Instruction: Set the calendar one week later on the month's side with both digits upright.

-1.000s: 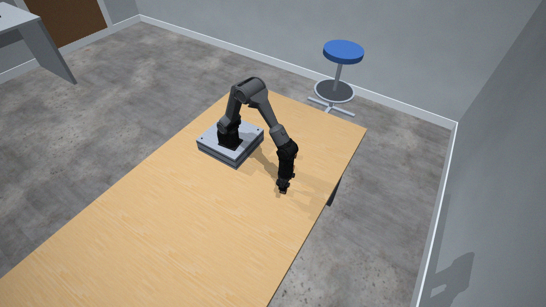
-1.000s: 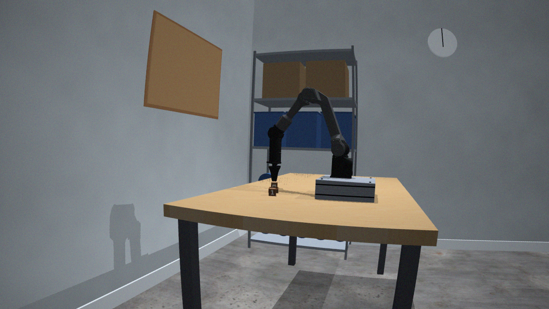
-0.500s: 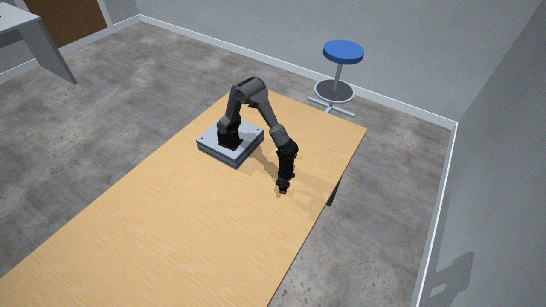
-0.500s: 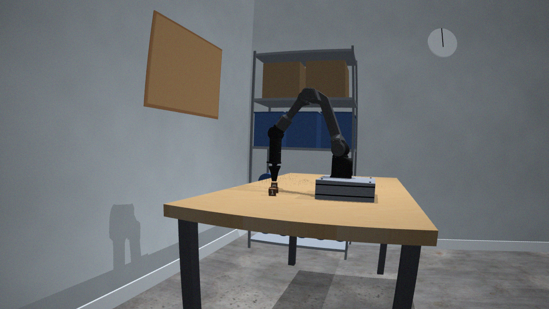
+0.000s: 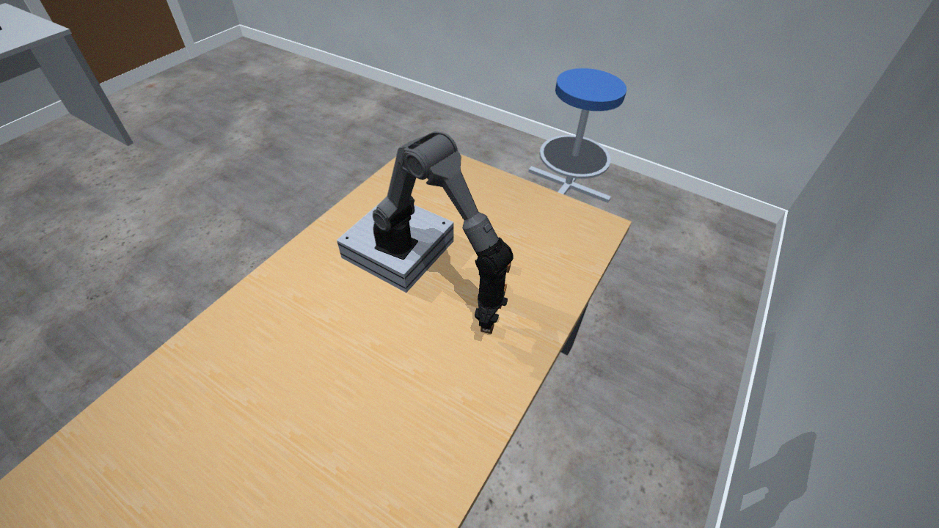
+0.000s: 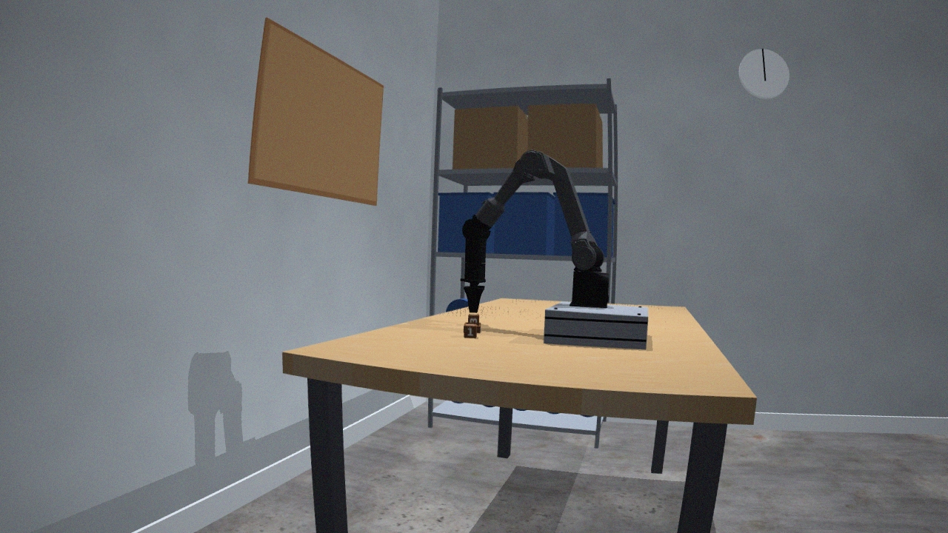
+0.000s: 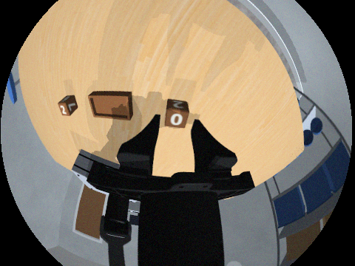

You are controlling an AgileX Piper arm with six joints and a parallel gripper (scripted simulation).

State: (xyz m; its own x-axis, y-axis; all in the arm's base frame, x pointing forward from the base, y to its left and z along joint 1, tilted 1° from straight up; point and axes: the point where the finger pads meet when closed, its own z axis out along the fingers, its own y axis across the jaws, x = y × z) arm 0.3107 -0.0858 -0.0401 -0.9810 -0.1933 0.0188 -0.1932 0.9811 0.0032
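Brown cube showing a 0 sits on the table between the parted, empty claw, with the tray and second cube lying apart to its left

Table: light wooden rectangular table top on dark legs.
Base: grey layered square base plate resting on the table, carrying the arm.
Tray: small brown rectangular tray, flat on the wood.
Cubes: brown cube marked 0 beside the tray; second brown cube on the tray's opposite side, both apart from it.
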